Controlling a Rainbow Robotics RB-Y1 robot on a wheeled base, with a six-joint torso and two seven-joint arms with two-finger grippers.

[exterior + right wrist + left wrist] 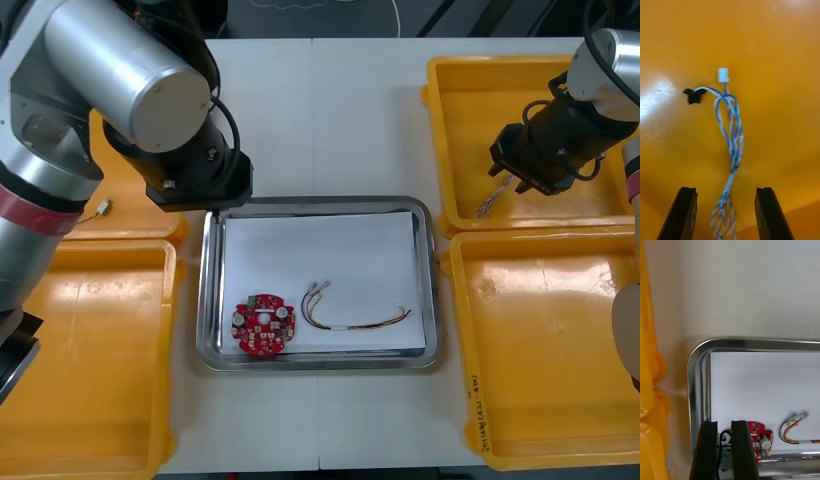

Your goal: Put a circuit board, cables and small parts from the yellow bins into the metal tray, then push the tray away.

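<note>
Step in hand: cable pick on the right side. Right gripper [508,180] is low over the far right yellow plastic bin [470,90], fingers apart and straddling the twisted blue and white cable [732,142], which lies on the bin floor and is not yet pinched.

Next move, my read: close on the cable bundle mid-length, lift clear of the bin wall, carry left to the shiny metal tray [318,203] and drop on the white liner. The loops are loose, so a tail may drag.

Left gripper [725,450] is at the tray's far left corner. Its fingers are nearly together with a thin black looped cable [724,435] between them, so it looks clamped on it and due for release into the tray.

Count:
- yellow bins: 4, two per side
- tray: 1, centre
- round red circuit board [265,325]: 1, in tray, near left
- red and yellow cable [355,322]: 1, in tray, right of the board
- blue and white cable: 1
- black cable: 1
- small metal part [103,208]: 1, in far left bin
</note>
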